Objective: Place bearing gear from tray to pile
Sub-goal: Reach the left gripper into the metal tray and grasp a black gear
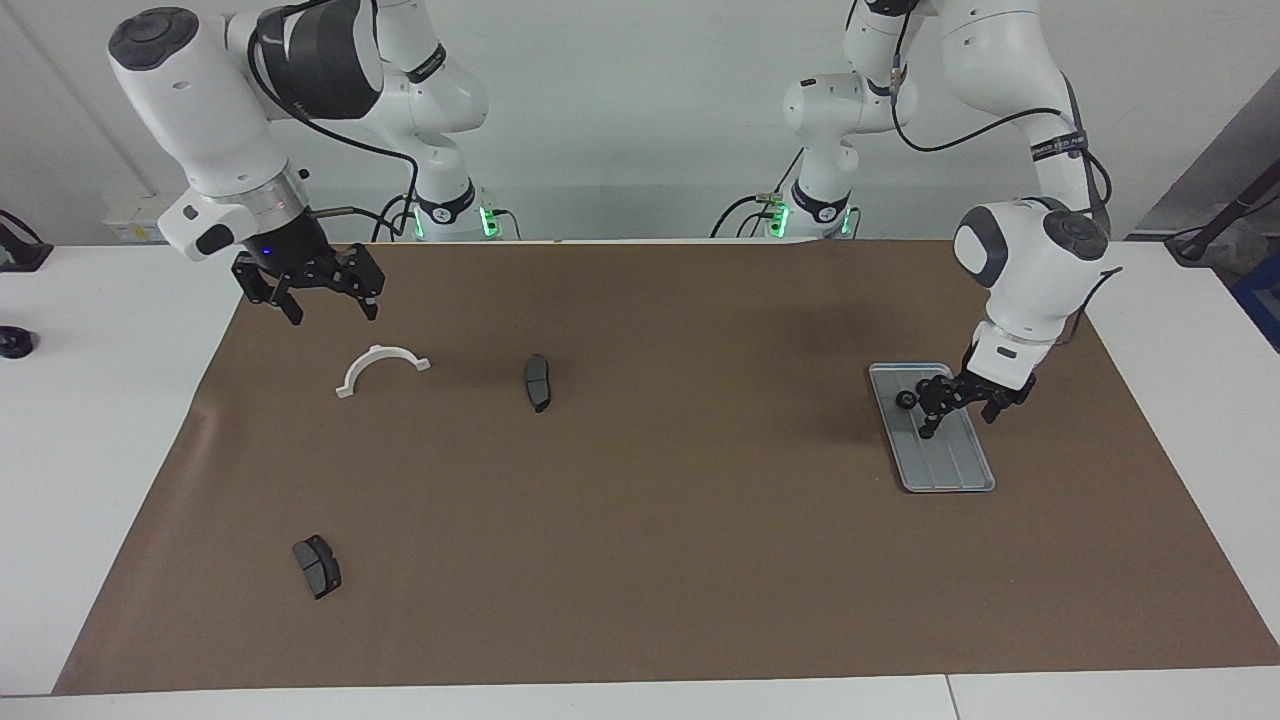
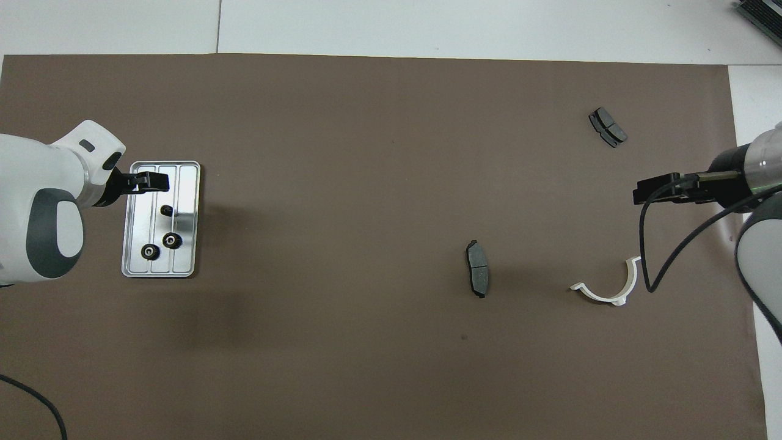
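Note:
The silver-grey ridged tray (image 1: 950,470) (image 2: 186,201) lies toward the left arm's end of the brown mat. Three small black bearing gears (image 2: 166,211) (image 2: 173,239) (image 2: 149,251) sit in it, in the half nearer the robots. In the facing view only one gear (image 1: 905,400) shows clearly; the hand covers the others. My left gripper (image 1: 960,415) (image 2: 146,181) hangs open just over the tray, with nothing between its fingers. Over the mat at the right arm's end, my right gripper (image 1: 333,312) (image 2: 663,186) waits open and empty. The pile is out of view.
A white half-ring bracket (image 1: 382,365) (image 2: 608,287) lies near the right gripper. One dark brake pad (image 1: 538,382) (image 2: 478,276) lies mid-mat beside it; another (image 1: 317,566) (image 2: 607,127) lies farther from the robots. White tabletop (image 1: 100,450) borders the mat.

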Available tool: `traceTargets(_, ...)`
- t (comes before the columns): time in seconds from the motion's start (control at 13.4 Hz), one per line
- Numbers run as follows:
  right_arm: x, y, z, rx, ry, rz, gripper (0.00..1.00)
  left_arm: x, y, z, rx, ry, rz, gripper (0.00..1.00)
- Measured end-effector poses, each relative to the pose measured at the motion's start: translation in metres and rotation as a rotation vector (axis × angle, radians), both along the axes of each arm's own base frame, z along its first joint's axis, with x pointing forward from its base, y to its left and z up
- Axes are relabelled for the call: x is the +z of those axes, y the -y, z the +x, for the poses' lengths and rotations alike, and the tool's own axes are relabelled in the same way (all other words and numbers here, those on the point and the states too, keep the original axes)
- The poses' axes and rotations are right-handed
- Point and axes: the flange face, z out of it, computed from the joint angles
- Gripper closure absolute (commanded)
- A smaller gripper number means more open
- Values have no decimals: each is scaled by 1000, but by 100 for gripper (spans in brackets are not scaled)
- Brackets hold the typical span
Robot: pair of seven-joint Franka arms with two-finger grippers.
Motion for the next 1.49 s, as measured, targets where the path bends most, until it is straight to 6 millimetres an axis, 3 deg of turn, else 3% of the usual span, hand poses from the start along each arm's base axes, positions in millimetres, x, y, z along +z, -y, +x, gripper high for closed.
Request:
traceTargets(1.26,0,0,0,0,0,0,0,-17,1,-6,-1,-7,0,0)
traceTargets(1.34,0,0,0,0,0,0,0,-25,1,-7,0,-1,1,6)
traceTargets(1.49,0,0,0,0,0,0,0,-42,1,-11,1,-9,1,38)
